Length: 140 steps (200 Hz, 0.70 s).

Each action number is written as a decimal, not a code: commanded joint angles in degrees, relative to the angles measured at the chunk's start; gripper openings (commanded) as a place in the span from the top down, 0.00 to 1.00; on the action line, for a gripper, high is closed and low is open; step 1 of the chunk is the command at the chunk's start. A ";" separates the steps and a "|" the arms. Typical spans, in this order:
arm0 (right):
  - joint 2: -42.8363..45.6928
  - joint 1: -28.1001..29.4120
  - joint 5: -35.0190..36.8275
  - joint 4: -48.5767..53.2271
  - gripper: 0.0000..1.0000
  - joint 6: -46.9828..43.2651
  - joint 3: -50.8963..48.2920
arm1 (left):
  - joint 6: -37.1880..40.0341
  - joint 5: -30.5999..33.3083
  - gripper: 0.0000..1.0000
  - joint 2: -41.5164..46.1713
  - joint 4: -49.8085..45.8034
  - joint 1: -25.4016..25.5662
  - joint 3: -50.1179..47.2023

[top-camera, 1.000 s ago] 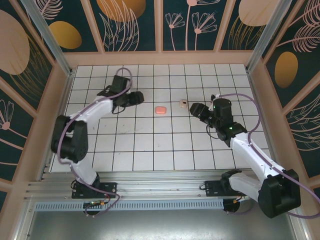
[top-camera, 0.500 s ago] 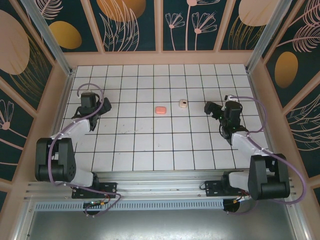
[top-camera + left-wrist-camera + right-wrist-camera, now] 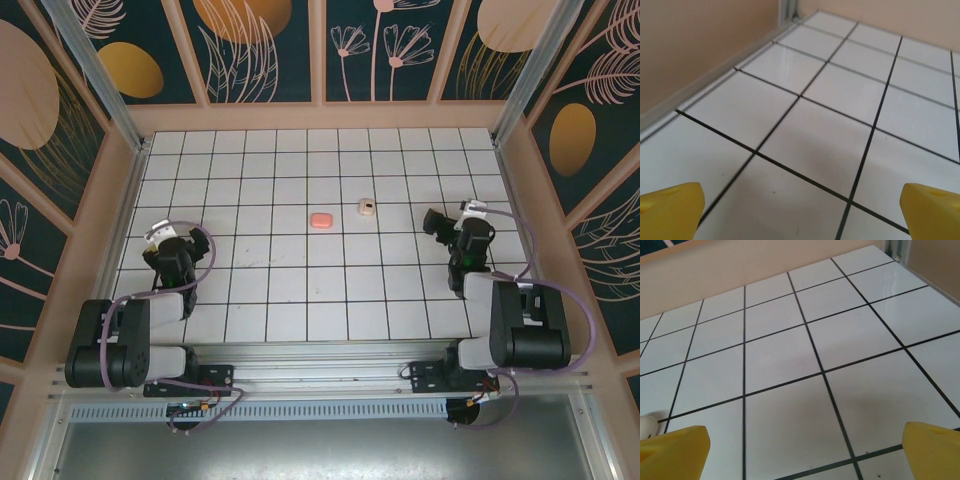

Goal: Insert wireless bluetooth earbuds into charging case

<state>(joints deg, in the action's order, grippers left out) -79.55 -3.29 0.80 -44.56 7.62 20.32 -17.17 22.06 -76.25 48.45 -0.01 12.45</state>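
Moved: both arms drawn back from centre; left hand (image 3: pixel 158 243) near the left wall, right hand (image 3: pixel 434 221) towards the right.
Hands: both wide, holding nothing.
Cases: pink charging case (image 3: pixel 321 220) and beige charging case (image 3: pixel 367 207) mid-worktop (image 3: pixel 270 300), near each other, well apart from both hands.

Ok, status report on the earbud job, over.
Left gripper open, empty. Right gripper open, empty. Pink case and beige case mid-table, apart from both. Bare tiles between.

No text, label, brand, number or sign can be read on anything in these views
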 commanded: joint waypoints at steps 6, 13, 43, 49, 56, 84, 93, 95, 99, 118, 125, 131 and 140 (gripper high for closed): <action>-2.05 -2.97 -2.23 -11.47 0.01 -1.35 -1.69 | 4.28 4.21 0.01 0.34 19.53 -0.37 -2.40; -2.78 -3.71 -2.85 -11.53 0.01 -0.82 -1.16 | 4.58 3.40 0.01 -1.19 21.67 -0.38 -2.67; -5.52 -4.76 -7.17 -11.15 0.01 -1.11 0.28 | 5.01 2.48 0.01 -3.89 24.45 -0.25 -2.90; -5.50 -4.71 -7.83 -11.94 0.01 -1.39 -0.07 | 5.38 1.92 0.01 -4.21 25.45 -0.28 -3.20; -5.49 -4.55 -8.33 -12.52 0.01 -1.70 -0.37 | 5.84 0.59 0.01 -4.15 25.01 -0.26 -2.98; -5.86 -3.72 -9.08 -12.96 0.01 -3.06 -0.34 | 8.79 -6.71 0.01 -7.10 25.33 -0.26 -1.40; -6.16 -2.92 -8.76 -13.27 0.01 -3.97 -0.36 | 9.17 -7.28 0.01 -11.51 31.65 -0.21 -1.57; -6.28 -2.75 -8.68 -13.38 0.01 -4.22 -0.41 | 9.63 -7.45 0.01 -12.42 33.01 -0.24 -1.71; -6.51 -2.30 -8.41 -13.78 0.01 -4.77 -0.47 | 9.95 -7.94 0.01 -12.13 31.91 -0.09 -1.59; -7.23 -0.82 -7.34 -15.01 0.01 -6.12 -0.75 | 9.69 -7.75 0.01 -11.59 29.69 -0.07 -0.90; -7.03 -0.84 -7.39 -15.23 0.01 -6.09 -1.05 | 9.48 -7.91 0.01 -10.77 27.58 -0.12 -0.68; -7.00 -0.86 -7.58 -16.21 0.01 -6.18 -1.56 | 9.60 -7.85 0.01 -10.36 26.41 -0.08 -0.41; -6.86 -0.88 -7.89 -16.97 0.01 -6.34 -2.07 | 9.70 -7.87 0.01 -10.88 27.59 -0.06 -0.60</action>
<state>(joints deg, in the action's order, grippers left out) -86.26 -4.29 -7.20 -55.70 3.53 19.35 -8.95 15.86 -86.94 73.28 -0.01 10.74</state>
